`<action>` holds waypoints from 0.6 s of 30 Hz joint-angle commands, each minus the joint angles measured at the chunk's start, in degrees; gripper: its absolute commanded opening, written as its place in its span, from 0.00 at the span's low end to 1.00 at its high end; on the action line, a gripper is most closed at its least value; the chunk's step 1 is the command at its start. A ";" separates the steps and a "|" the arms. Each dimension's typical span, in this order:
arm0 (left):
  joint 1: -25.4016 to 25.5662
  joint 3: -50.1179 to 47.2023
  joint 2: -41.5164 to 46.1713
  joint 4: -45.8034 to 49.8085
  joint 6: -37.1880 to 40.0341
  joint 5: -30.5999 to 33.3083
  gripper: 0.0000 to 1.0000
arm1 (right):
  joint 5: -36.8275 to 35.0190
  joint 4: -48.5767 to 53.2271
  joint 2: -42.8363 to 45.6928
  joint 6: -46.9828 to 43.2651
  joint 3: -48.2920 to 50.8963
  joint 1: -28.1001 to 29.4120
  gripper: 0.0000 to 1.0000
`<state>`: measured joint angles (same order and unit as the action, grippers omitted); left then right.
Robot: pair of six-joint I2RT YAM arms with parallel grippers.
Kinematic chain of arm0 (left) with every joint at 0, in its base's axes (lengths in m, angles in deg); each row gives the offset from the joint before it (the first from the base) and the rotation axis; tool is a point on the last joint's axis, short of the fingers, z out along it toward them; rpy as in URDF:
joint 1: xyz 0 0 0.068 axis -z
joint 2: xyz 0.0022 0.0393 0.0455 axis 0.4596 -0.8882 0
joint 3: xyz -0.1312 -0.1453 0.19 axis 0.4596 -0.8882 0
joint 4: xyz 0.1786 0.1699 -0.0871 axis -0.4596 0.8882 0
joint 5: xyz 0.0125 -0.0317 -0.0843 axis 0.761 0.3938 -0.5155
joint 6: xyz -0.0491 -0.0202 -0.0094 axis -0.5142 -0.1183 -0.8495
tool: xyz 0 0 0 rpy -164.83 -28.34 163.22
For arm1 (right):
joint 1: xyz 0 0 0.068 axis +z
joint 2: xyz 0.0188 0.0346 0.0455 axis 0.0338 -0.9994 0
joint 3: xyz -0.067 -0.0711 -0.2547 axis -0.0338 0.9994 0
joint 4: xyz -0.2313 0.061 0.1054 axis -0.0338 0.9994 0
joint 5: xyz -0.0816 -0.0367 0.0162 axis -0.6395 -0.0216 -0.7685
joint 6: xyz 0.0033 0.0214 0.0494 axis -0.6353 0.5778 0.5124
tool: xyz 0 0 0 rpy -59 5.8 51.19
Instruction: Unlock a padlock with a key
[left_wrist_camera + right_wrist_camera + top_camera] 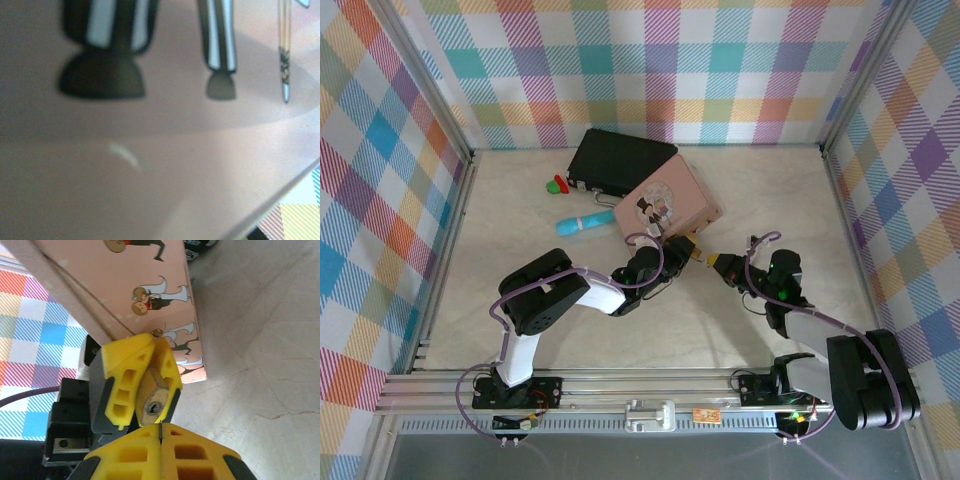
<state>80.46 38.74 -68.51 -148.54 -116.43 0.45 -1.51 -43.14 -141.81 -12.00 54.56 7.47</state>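
Note:
The small brass padlock (156, 401) is clamped between the yellow fingers (121, 390) of my left gripper (690, 250), its keyhole facing the right wrist camera. My right gripper (161, 434) is shut on the key (160, 428), a thin dark blade sticking up from the seam of its pads. The blade's tip is just below the padlock's lower edge, a little under the keyhole. In the top view the right gripper (725, 265) meets the left one tip to tip, just in front of the pink tin. The shackle is hidden behind the left fingers.
The pink tin (675, 200) with cartoon figures lies right behind the left gripper, its lid (150, 175) close to the left wrist camera. A black case (620, 160) is behind it. A blue object (582, 222) and small red and green pieces (558, 185) lie to the left.

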 commanded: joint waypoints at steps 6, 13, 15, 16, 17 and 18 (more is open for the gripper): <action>0.38 -0.79 -1.08 1.09 -5.96 -1.60 0.00 | -2.84 -1.67 2.77 0.87 0.25 0.21 0.00; 0.60 -0.47 -1.56 0.52 -6.44 -0.95 0.00 | -6.03 -0.30 5.58 3.26 1.92 0.20 0.00; 0.60 -0.44 -1.62 0.39 -6.62 -1.13 0.00 | -5.95 -1.06 5.02 3.91 1.85 0.17 0.00; 0.61 -0.42 -1.54 0.38 -6.61 -1.05 0.00 | -6.06 -1.02 4.70 3.97 1.75 0.15 0.00; 0.63 -0.44 -1.43 0.39 -6.54 -0.88 0.00 | -6.12 -0.90 4.50 4.00 1.65 0.17 0.00; 0.60 -0.59 -1.35 0.47 -6.50 -0.77 0.00 | -6.22 -0.94 4.34 4.24 1.70 0.17 0.00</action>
<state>80.50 38.74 -68.53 -148.74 -117.04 0.71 -6.90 -42.39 -136.94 -9.11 55.85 7.47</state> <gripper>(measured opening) 0.132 0.045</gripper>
